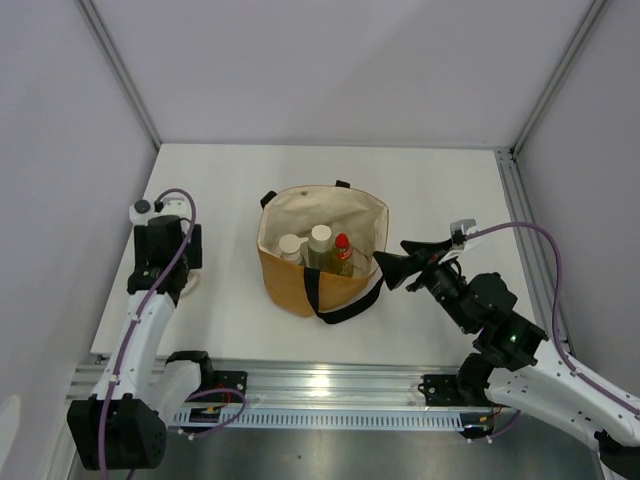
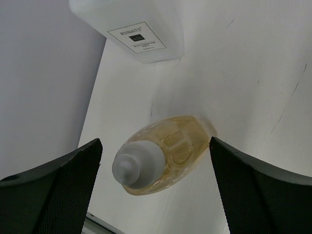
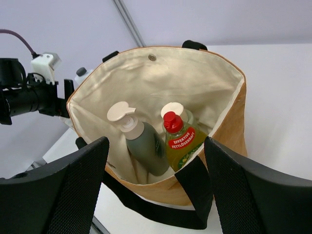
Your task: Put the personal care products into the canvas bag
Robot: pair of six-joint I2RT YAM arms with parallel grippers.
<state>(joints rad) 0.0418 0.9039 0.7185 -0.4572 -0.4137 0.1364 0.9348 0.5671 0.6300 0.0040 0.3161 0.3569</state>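
Note:
The canvas bag (image 1: 283, 278) stands open mid-table, also in the right wrist view (image 3: 229, 122). Inside stand a grey-green bottle (image 3: 146, 146) with a beige pump cap, a yellow bottle (image 3: 181, 141) with a red cap, and a white-capped bottle (image 3: 173, 109) behind it. My left gripper (image 2: 155, 146) is open, its fingers on either side of an amber bottle (image 2: 180, 141) with a white cap lying on the table, not touching it. A white square labelled bottle (image 2: 141, 29) stands just beyond. My right gripper (image 3: 156, 141) is open and empty by the bag's right side.
The bag's black strap (image 3: 146, 212) hangs down its near side. The left arm (image 1: 165, 262) sits near the table's left edge, close to the left wall. The enclosure walls and frame posts (image 1: 120, 70) ring the white table (image 1: 430, 190).

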